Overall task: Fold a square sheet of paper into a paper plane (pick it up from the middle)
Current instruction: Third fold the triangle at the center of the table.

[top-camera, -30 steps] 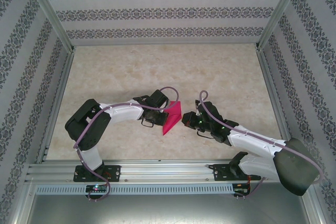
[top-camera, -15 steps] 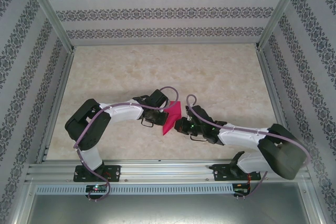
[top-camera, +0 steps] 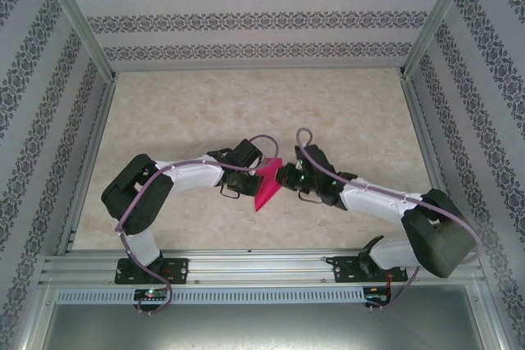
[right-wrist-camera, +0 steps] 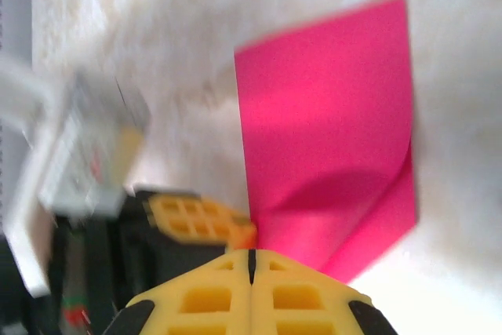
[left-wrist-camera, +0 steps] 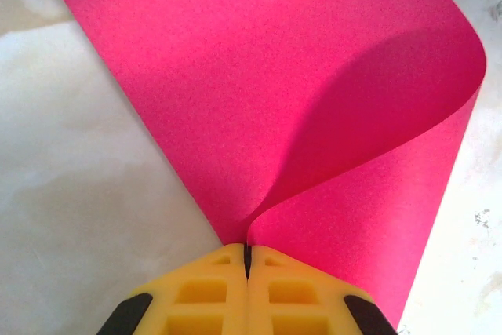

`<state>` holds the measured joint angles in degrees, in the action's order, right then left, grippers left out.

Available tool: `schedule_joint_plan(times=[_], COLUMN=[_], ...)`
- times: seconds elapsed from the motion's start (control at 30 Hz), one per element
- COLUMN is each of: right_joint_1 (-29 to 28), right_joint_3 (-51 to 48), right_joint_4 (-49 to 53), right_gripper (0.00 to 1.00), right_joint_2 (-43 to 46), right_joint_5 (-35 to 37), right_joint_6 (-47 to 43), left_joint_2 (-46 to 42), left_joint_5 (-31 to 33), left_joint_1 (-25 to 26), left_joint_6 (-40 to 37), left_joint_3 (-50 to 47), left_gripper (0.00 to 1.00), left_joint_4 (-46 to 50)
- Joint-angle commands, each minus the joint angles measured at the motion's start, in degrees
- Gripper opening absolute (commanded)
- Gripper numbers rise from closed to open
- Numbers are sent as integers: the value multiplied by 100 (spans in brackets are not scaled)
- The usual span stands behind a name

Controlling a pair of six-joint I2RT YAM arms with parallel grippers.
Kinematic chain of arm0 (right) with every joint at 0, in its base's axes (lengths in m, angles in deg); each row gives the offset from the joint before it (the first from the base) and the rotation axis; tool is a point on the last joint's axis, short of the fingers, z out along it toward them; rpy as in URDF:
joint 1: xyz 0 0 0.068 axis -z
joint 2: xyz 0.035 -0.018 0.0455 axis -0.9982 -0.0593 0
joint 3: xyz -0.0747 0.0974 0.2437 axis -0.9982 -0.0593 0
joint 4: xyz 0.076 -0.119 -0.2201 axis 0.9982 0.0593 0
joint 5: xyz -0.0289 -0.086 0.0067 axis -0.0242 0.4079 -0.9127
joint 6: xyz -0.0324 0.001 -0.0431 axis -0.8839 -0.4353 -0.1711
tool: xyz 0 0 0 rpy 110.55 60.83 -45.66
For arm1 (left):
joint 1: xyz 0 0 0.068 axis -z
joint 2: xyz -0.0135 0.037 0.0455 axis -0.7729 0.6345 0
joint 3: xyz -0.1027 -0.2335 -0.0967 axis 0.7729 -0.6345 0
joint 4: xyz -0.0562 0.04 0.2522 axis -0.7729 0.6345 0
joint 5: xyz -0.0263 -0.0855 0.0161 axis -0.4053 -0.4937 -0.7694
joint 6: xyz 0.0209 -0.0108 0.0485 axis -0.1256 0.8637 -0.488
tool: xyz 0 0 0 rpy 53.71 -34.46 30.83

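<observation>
Mid-fold, our left end effector (left-wrist-camera: 247, 260) grasps the curled magenta paper square (left-wrist-camera: 259, 100), right end effector (right-wrist-camera: 251, 260) clenched beside it; next we should press a crease.

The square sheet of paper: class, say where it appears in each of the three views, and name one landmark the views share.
Top external: the square sheet of paper is just below centre, between the two arms' tips.
Left wrist: upper and right part, curled over, pinched by the left gripper at bottom centre.
Right wrist: right half, above the right gripper.
Shared landmark: the beige marbled tabletop.
</observation>
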<state>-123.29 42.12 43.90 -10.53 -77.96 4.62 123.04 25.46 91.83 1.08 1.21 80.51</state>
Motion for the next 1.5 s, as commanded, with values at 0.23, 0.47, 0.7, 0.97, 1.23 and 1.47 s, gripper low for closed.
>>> schedule_joint_plan(times=[0.23, 0.47, 0.7, 0.97, 1.23, 1.47], right_joint_1=[519, 617, 662, 698, 715, 751], right_joint_3=[1586, 2295, 2216, 2074, 2066, 2150], right_joint_4=[1015, 1917, 2001, 1809, 1626, 1686], right_gripper=[0, 0, 0, 0, 0, 0], right_joint_2=[-1863, -2634, -2669, -2727, -2771, -2705], right_joint_5=[-970, -819, -850, -995, -1120, -1104], right_joint_6=[-982, -1479, -1567, -1629, -1515, -1486], left_joint_2=[135, 116, 140, 347, 585, 372], left_joint_5=[-266, -364, -415, -464, -249, -185], left_joint_1=[-34, -34, -32, -34, -34, -34], left_joint_6=[-254, -435, -401, -119, -11, 86], left_joint_3=[149, 361, 460, 162, 317, 27], left_gripper=[0, 0, 0, 0, 0, 0], left_joint_4=[18, 177, 208, -55, 243, 163])
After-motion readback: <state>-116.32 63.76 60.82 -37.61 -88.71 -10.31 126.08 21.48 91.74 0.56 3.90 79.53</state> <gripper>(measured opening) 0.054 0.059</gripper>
